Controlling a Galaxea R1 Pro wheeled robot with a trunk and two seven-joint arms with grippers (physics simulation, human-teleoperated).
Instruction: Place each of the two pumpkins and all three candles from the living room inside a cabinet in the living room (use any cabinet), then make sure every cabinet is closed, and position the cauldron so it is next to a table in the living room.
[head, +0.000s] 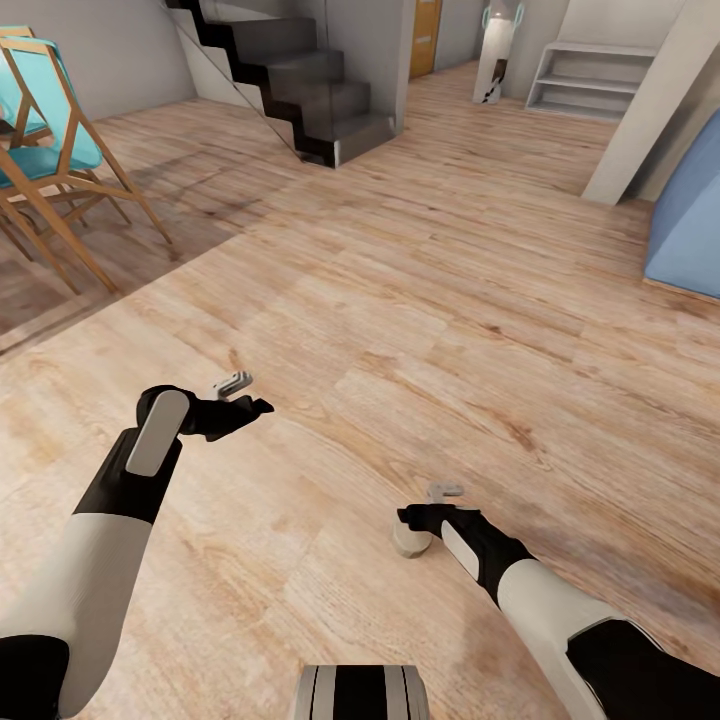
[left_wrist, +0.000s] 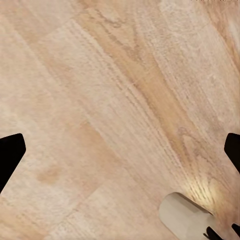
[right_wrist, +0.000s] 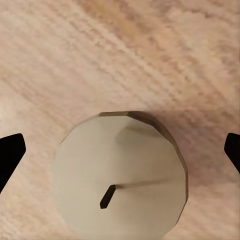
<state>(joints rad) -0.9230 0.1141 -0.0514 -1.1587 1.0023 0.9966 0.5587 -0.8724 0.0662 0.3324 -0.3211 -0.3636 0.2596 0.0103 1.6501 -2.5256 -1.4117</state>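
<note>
A short beige-grey candle (head: 409, 541) stands upright on the wooden floor just in front of my base. My right gripper (head: 428, 505) hangs directly over it, open, and its fingers stand wide apart on either side. In the right wrist view the candle (right_wrist: 120, 175) is seen from above with its dark wick, under the right gripper (right_wrist: 120, 152). My left gripper (head: 245, 393) is open and holds nothing, above bare floor to the left. In its wrist view the left gripper (left_wrist: 120, 155) looks at floorboards, with the candle (left_wrist: 182, 217) at the picture's edge. The pumpkins, cabinet, cauldron and table are out of view.
Teal chairs with wooden legs (head: 50, 150) stand at the far left. A dark staircase (head: 300, 80) rises at the back, with a white shelf unit (head: 590, 80) and a slanted pillar (head: 650, 110) to its right. A blue furniture piece (head: 690, 210) sits at the right edge.
</note>
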